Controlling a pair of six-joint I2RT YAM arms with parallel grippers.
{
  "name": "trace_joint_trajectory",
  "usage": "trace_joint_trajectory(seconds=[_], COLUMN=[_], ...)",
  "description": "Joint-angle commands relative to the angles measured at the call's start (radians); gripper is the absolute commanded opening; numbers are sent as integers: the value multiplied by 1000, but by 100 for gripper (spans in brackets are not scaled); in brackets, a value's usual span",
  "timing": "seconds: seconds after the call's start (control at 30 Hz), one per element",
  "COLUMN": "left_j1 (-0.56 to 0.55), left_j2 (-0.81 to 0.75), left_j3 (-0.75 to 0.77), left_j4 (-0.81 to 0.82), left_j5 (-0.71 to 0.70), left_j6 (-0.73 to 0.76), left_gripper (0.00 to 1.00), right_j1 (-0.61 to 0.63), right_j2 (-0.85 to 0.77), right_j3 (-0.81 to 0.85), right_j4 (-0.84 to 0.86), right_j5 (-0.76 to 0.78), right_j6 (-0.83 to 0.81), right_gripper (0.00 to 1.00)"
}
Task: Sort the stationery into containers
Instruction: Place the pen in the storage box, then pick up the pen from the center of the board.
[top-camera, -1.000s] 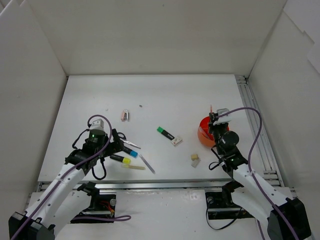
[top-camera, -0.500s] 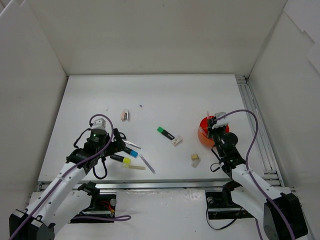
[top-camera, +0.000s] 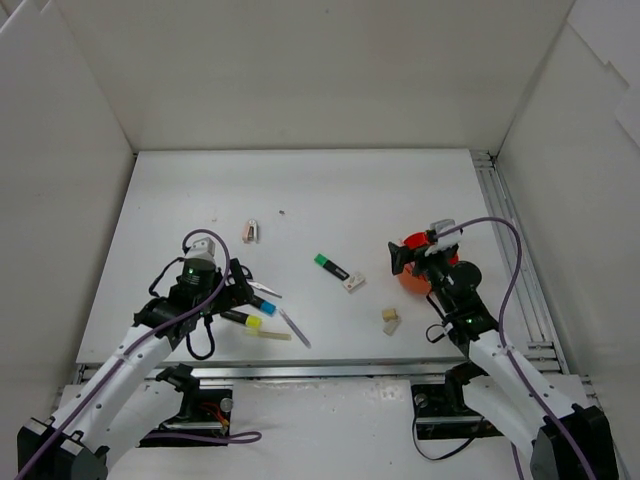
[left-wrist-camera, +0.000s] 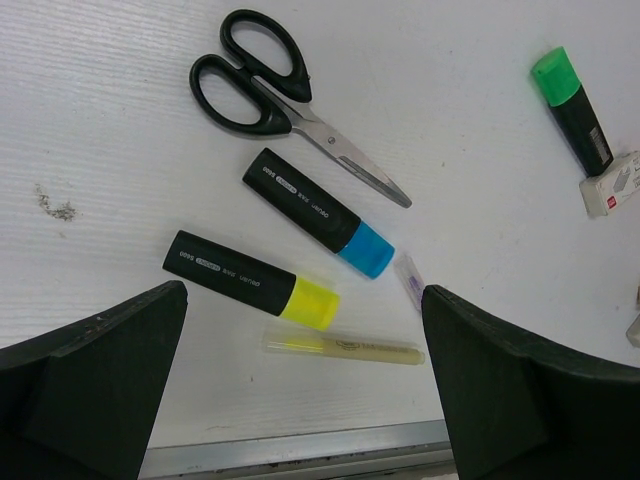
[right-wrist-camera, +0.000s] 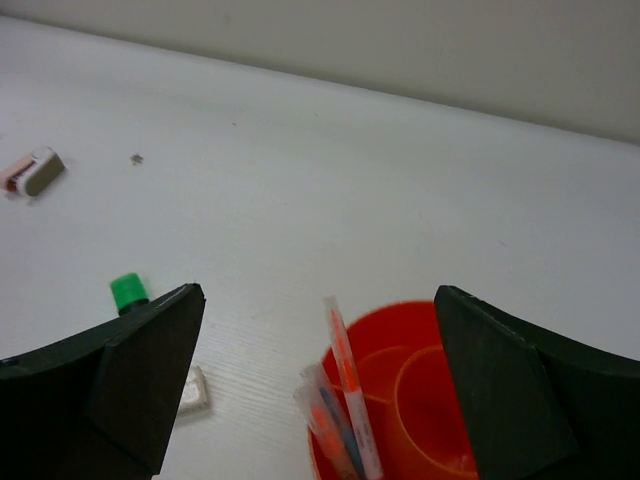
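The orange-red pot (right-wrist-camera: 410, 400) (top-camera: 411, 243) stands under my right gripper (right-wrist-camera: 318, 300) (top-camera: 420, 256), whose jaws are wide open with nothing between them. An orange pen (right-wrist-camera: 345, 380) and two more pens lean inside the pot. My left gripper (left-wrist-camera: 302, 297) (top-camera: 240, 288) hangs open over a yellow-tipped highlighter (left-wrist-camera: 250, 280), a blue-tipped highlighter (left-wrist-camera: 318, 212), a pale yellow pen (left-wrist-camera: 345, 347) and a purple pen (left-wrist-camera: 410, 282). A green-tipped highlighter (top-camera: 331, 265) and a white eraser (top-camera: 354, 282) lie mid-table. Two small erasers (top-camera: 389, 318) sit near the pot. A pinkish clip (top-camera: 250, 232) lies farther back.
Black-handled scissors (left-wrist-camera: 270, 95) lie just beyond the blue-tipped highlighter. White walls enclose the table on three sides. A metal rail (top-camera: 510, 260) runs along the right edge, and the table's front edge (left-wrist-camera: 300, 455) is close below the yellow pen.
My right gripper has opened above the pot, and the orange pen it held now stands in the pot. The left arm has barely moved.
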Motion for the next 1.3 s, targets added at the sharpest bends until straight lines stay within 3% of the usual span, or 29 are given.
trace_joint_trajectory(seconds=[0.0,0.03,0.17,0.43,0.63,0.97,1.1,1.27], left_j1=[-5,-5,-15,-15,-15,-15,-15,-15], left_j2=[-6,-12,-32,15,6,-17,-35,-83], left_j3=[70,74,77,125,108,65,50,34], left_j4=[22,19,16,-25,-24,-18,-21,-21], left_j5=[5,5,5,-47,-63,-76,-79,-80], left_j6=[31,32,46,64,72,63,58,51], left_gripper=[99,99,100,99,100,99,99,99], right_j1=[65,97,234,558,685,805,837,848], right_j2=[42,59,199,583,784,944,1022,1065], right_j3=[209,294,445,680,751,817,864,874], right_j4=[-133,-259,-474,-652,-637,-619,-640,-663], right_j5=[-67,-39,70,228,175,389,426,432], right_j6=[6,-12,-63,20,106,328,316,359], right_gripper=[98,98,98,98,98,98,90,68])
